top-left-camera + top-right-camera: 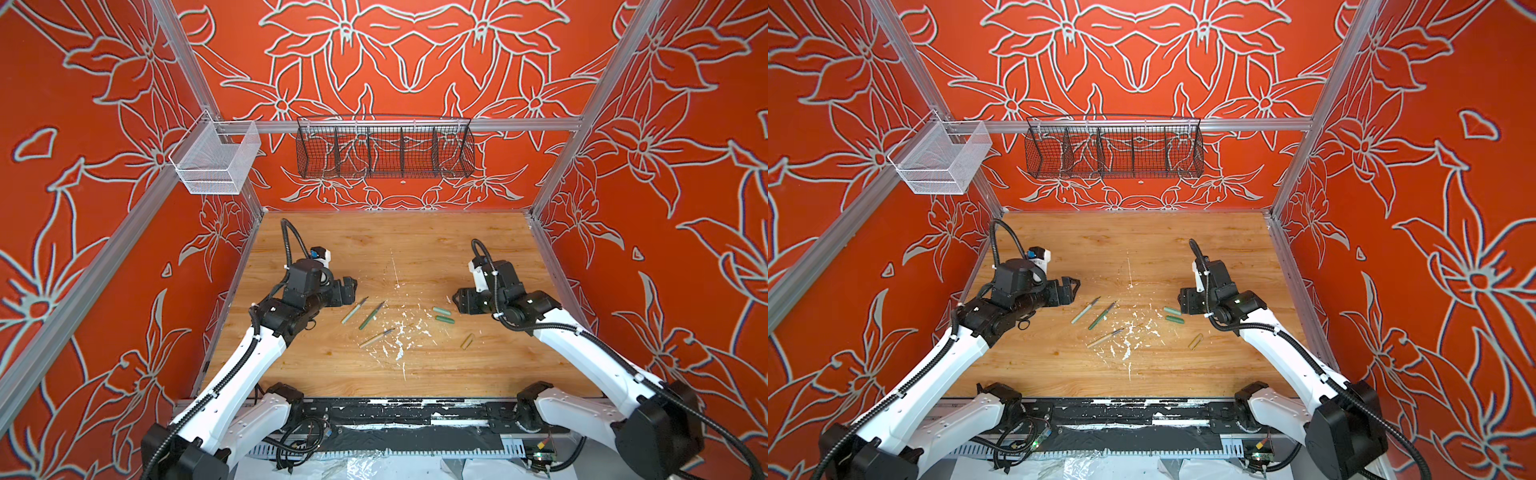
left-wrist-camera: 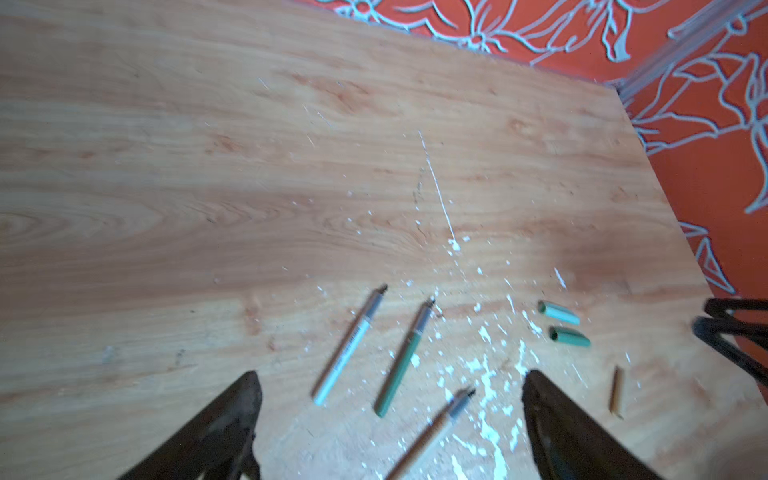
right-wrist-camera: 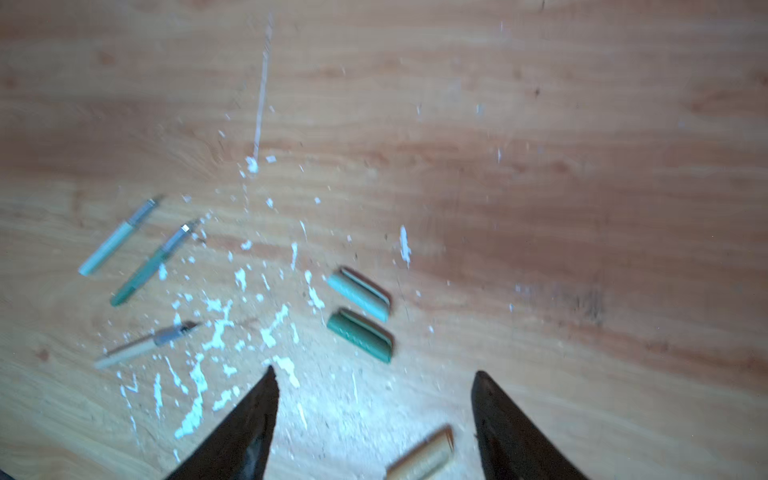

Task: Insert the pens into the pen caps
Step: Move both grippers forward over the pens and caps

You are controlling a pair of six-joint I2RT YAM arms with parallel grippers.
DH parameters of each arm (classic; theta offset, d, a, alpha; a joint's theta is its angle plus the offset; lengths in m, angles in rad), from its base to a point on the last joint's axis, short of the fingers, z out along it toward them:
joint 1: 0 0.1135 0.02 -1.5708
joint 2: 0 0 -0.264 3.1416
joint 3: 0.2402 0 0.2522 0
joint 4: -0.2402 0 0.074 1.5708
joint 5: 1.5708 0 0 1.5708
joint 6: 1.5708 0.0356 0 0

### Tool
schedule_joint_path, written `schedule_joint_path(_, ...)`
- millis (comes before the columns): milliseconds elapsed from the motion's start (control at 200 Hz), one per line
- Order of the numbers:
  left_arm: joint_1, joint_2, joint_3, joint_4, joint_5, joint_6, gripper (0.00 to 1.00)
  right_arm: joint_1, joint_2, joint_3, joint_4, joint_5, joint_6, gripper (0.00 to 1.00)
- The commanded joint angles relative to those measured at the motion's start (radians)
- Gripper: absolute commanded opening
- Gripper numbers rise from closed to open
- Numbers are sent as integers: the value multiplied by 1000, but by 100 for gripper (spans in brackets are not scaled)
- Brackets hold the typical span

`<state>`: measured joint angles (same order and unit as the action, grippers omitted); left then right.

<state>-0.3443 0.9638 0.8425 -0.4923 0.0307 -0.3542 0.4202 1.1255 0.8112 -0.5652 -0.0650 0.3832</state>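
Three pens lie loose on the wooden table (image 1: pixel 415 249): a pale green pen (image 1: pixel 353 311), a dark green pen (image 1: pixel 371 316) and a tan pen (image 1: pixel 376 338). To their right lie a pale green cap (image 1: pixel 441 311), a dark green cap (image 1: pixel 444 319) and a tan cap (image 1: pixel 467 341). My left gripper (image 1: pixel 351 291) hangs open just left of the pens; in its wrist view the left gripper (image 2: pixel 390 374) frames the dark green pen (image 2: pixel 403 359) and the tan pen (image 2: pixel 432 428). My right gripper (image 3: pixel 375 371) is open above the tan cap (image 3: pixel 419 457), touching nothing.
White paint flecks (image 1: pixel 399 332) are scattered between pens and caps. A black wire basket (image 1: pixel 384 147) and a white mesh basket (image 1: pixel 216 160) hang on the rails at the back. Red patterned walls close in three sides.
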Motion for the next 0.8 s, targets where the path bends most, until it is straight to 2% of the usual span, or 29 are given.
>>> schedule_joint_path(0, -68, 15, -3, -121, -28, -60, 97, 7, 10, 5, -209, 39, 117, 67)
schedule_joint_path(190, -269, 2, -92, -58, -100, -67, 97, 8, -57, -101, -161, 37, 236, 60)
schedule_joint_path(295, -336, -16, -115, -37, -147, -94, 97, 11, -51, -123, -166, 21, 266, 53)
schedule_joint_path(525, -358, -85, -183, 25, -134, -139, 97, 17, -17, -166, -149, 14, 295, 48)
schedule_joint_path(796, -360, -64, -180, 7, -153, -135, 97, 32, 59, -182, -94, -4, 302, 45)
